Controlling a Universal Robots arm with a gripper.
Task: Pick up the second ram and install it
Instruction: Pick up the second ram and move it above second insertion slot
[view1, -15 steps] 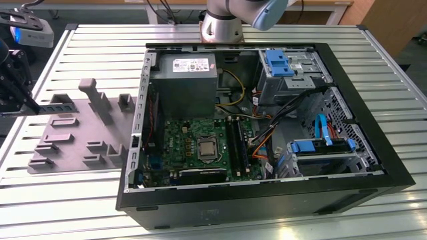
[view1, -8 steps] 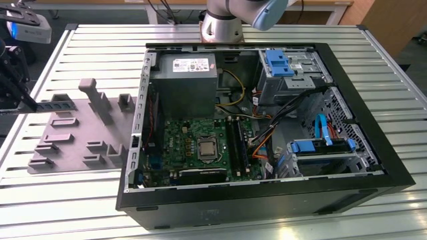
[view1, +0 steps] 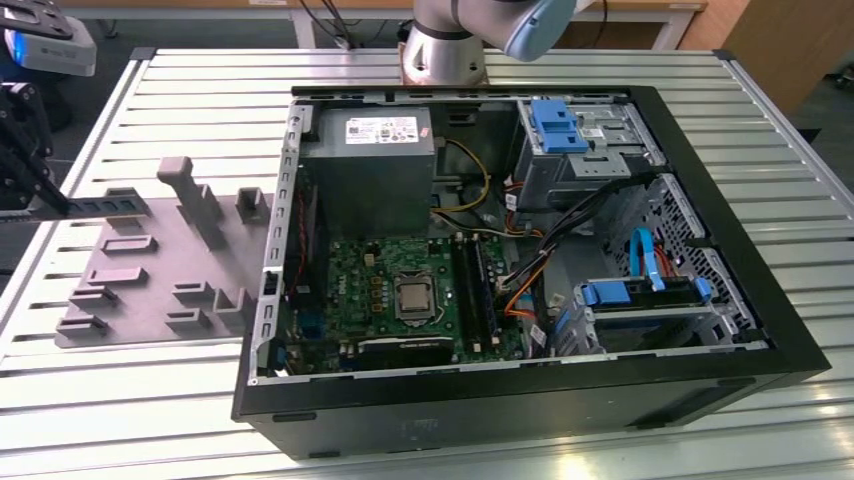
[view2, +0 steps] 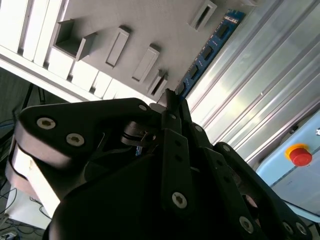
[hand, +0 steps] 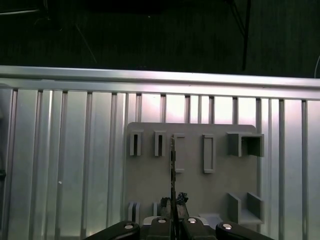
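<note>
My tool (hand: 173, 205) is squeezed shut on the middle of the second ram (view2: 207, 51), over the grey plate (hand: 200, 192), so its long edge is free.

Tabletop (view1: 160, 400) is ribbed bare aluminium, brushed and shiny where light hits, while the grey fixture plate (view1: 160, 265) at 9 o'clock in the exterior view looks like matt, slightly grainy plastic. The tool (view2: 170, 97) is matt black with bright metal screw heads, and the second ram (view2: 207, 50) it pinches is smooth blue board with dull dark chips.
</note>
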